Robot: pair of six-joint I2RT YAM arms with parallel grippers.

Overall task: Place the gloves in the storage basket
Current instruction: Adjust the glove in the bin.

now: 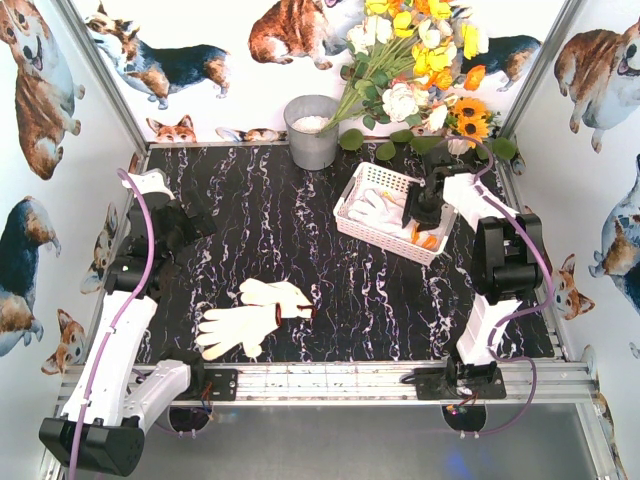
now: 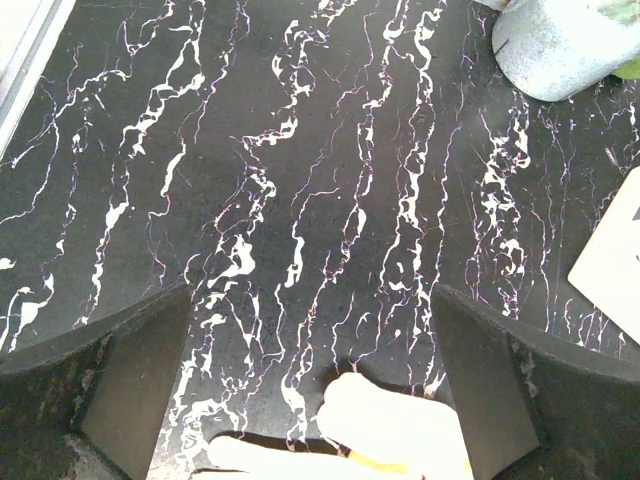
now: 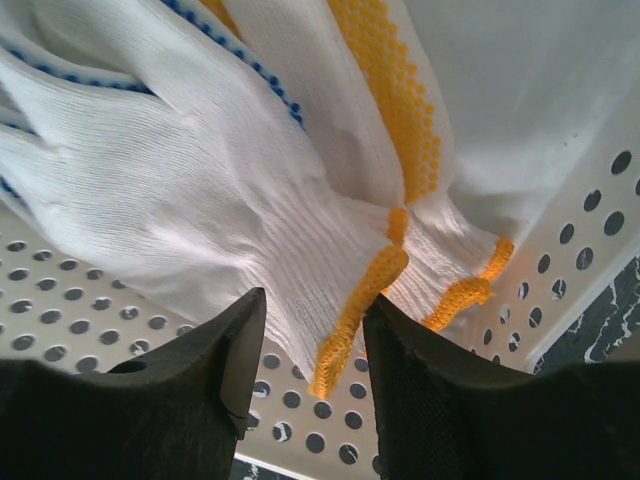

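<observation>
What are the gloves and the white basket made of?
The gloves look like soft knitted yarn: fine ribs show, with rubbery-looking yellow dots. The basket looks like smooth, hard plastic, with neat round holes.

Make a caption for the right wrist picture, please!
Right gripper straddling the yellow-edged cuff of a white glove in the storage basket.

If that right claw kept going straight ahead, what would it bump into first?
Probably the white glove, its yellow-edged cuff lying right at the right gripper; the storage basket floor lies behind.
</observation>
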